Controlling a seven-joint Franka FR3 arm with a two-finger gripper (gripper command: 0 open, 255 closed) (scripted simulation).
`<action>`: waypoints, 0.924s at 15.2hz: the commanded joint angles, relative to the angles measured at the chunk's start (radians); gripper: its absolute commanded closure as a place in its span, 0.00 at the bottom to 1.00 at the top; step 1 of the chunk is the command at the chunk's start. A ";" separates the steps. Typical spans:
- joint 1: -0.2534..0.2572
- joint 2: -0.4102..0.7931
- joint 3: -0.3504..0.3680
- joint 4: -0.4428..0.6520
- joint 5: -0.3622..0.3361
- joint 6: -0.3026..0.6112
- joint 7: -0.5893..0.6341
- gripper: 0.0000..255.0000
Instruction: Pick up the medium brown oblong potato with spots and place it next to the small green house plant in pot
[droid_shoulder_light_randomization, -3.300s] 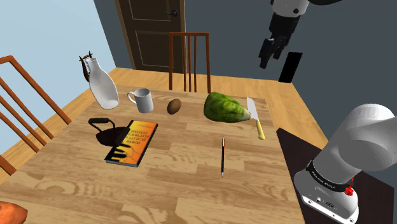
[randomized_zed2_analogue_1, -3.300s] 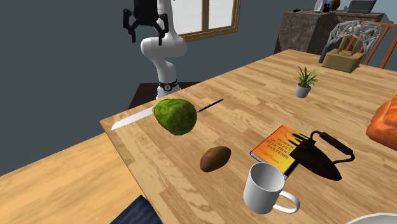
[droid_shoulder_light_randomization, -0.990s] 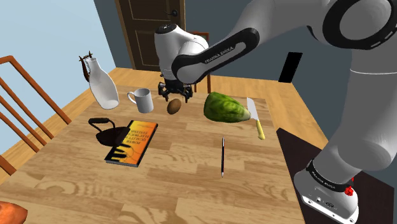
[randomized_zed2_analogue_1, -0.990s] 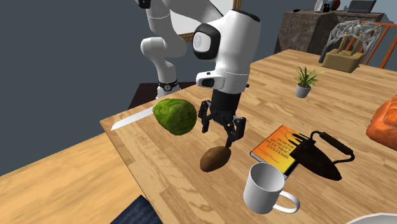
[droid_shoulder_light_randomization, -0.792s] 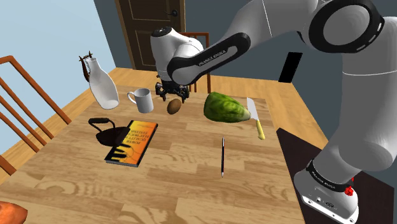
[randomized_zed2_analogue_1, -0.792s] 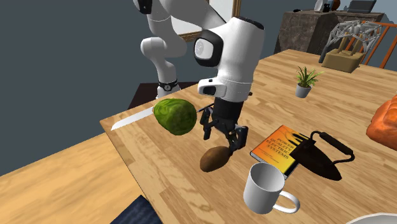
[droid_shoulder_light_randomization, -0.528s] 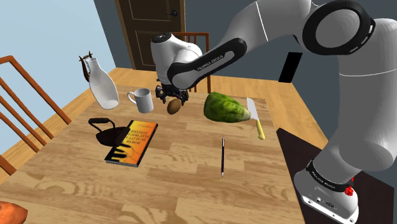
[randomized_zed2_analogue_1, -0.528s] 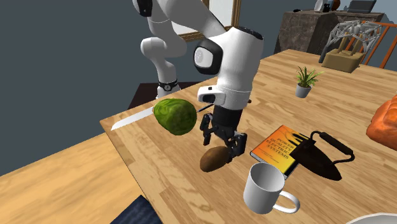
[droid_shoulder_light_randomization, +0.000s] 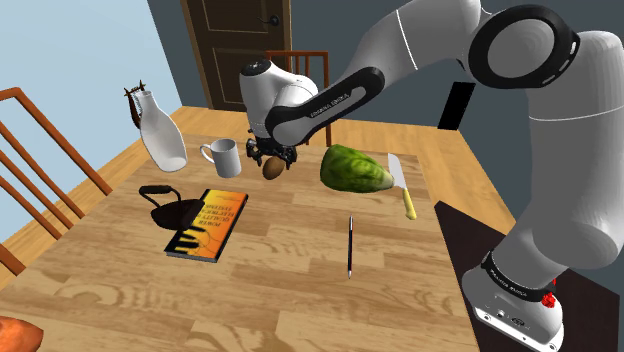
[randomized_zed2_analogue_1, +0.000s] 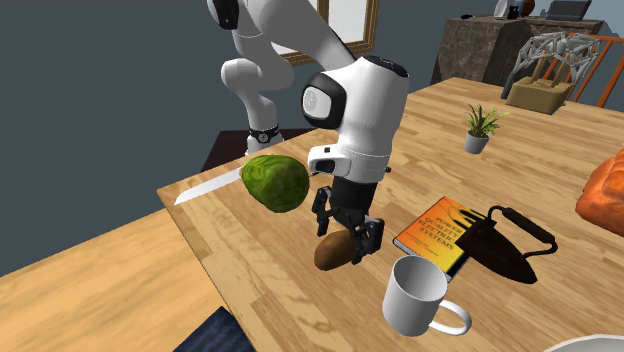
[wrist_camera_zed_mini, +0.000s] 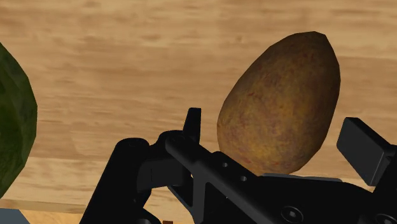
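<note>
Pincer (randomized_zed2_analogue_1: 346, 236) has lowered, loosely straddling the potato (randomized_zed2_analogue_1: 335, 254).

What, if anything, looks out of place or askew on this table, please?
The white bottle near the far corner of the table leans sharply instead of standing upright. Nothing looks spilled or damaged.

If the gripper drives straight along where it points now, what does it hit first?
Likely the potato, dead ahead between the gripper fingers, which stand open. Fingertips might touch the table first; depth unclear.
</note>
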 joint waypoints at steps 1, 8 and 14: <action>0.000 0.000 0.000 0.000 0.000 0.000 0.000 0.00; 0.000 0.000 0.000 0.000 0.000 0.000 0.000 1.00; -0.002 -0.013 0.005 0.007 0.009 -0.018 -0.009 1.00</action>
